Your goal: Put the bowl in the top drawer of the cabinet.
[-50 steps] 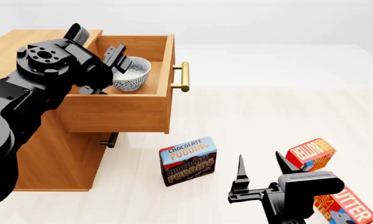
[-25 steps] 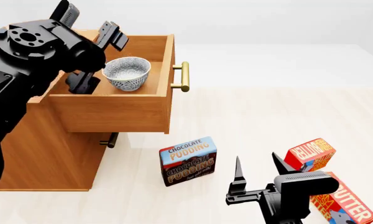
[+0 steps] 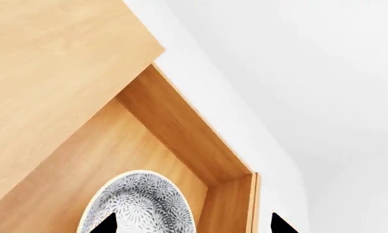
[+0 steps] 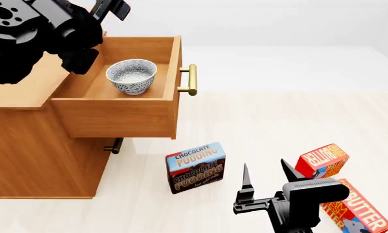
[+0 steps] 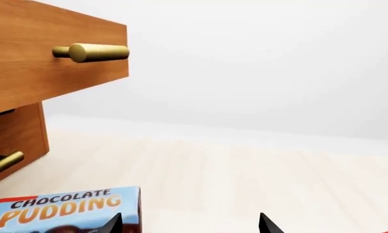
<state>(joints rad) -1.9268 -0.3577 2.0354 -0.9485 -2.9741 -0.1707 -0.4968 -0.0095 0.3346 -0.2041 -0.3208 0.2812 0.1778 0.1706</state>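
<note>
The white speckled bowl (image 4: 132,75) (image 3: 142,204) sits upright on the floor of the top drawer (image 4: 116,116), which is pulled out from the light-brown cabinet (image 4: 45,155). My left gripper (image 4: 98,34) (image 3: 194,225) hangs above the drawer's back left part, open and empty, clear of the bowl. In the left wrist view its fingertips (image 3: 106,224) stand either side of the bowl's rim and the drawer's side wall. My right gripper (image 4: 265,170) (image 5: 188,224) is open and empty low over the floor, right of the pudding box.
A chocolate pudding box (image 4: 195,166) (image 5: 64,208) stands on the floor in front of the cabinet. A red box (image 4: 323,160) and a butter box (image 4: 362,213) sit at the right. The top drawer's brass handle (image 4: 191,79) (image 5: 90,52) juts out; the lower drawer's handle (image 4: 114,145) is beneath.
My left gripper has let go of the bowl and risen up and back from it; the bowl stays in the drawer. The right arm has barely shifted.
</note>
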